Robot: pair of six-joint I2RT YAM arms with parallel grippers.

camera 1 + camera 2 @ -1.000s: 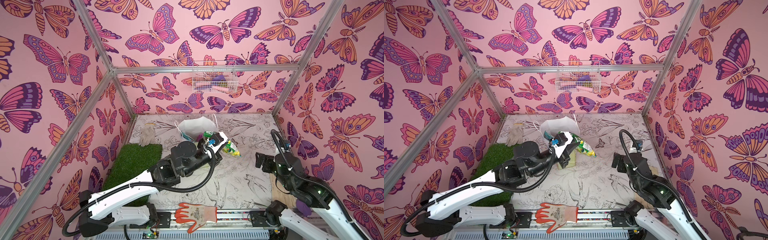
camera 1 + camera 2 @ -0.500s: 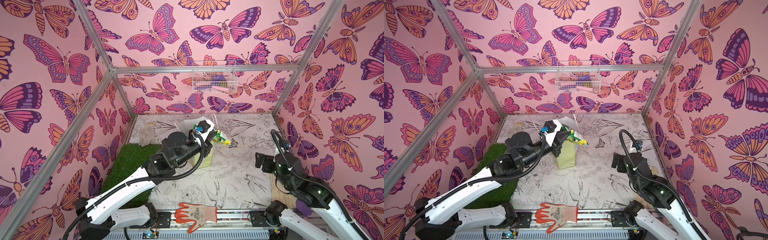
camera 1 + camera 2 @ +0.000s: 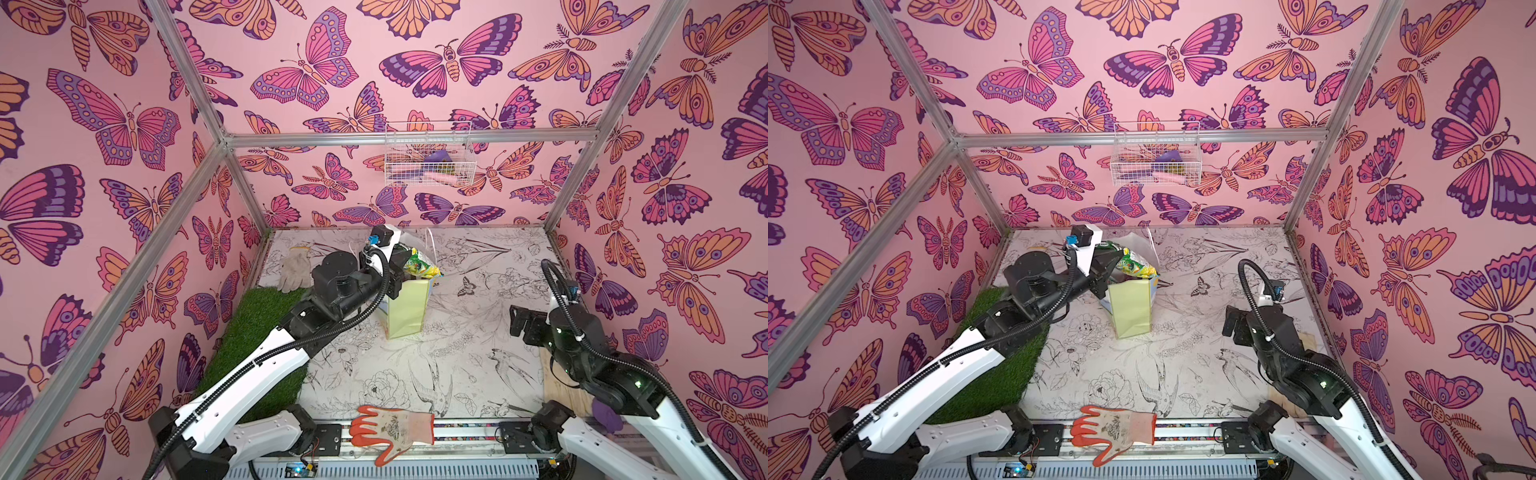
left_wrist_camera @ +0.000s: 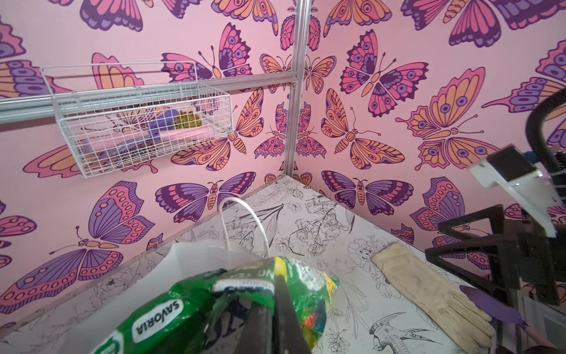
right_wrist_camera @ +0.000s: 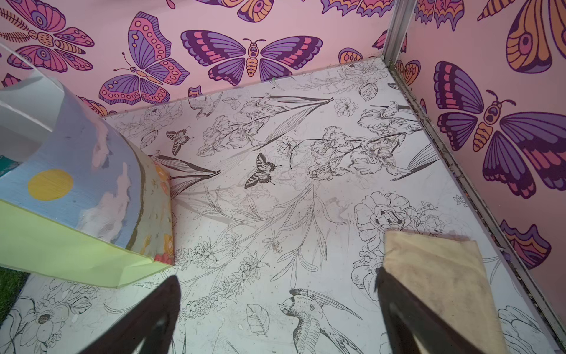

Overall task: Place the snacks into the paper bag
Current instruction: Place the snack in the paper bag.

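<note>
The left gripper (image 3: 401,266) is clamped on the green snack packet (image 3: 420,267) above the mouth of the paper bag (image 3: 405,309). The packet looks light, crinkly and slippery, so an edge pinch suits it. The right gripper (image 5: 275,294) gapes wide, empty.

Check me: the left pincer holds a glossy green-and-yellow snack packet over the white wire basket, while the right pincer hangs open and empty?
Not quite. The left pincer holds the glossy green-and-yellow snack packet over the upright pale yellow-green paper bag, not the white wire basket on the back wall, as both top views show. The right pincer is open and empty.
</note>
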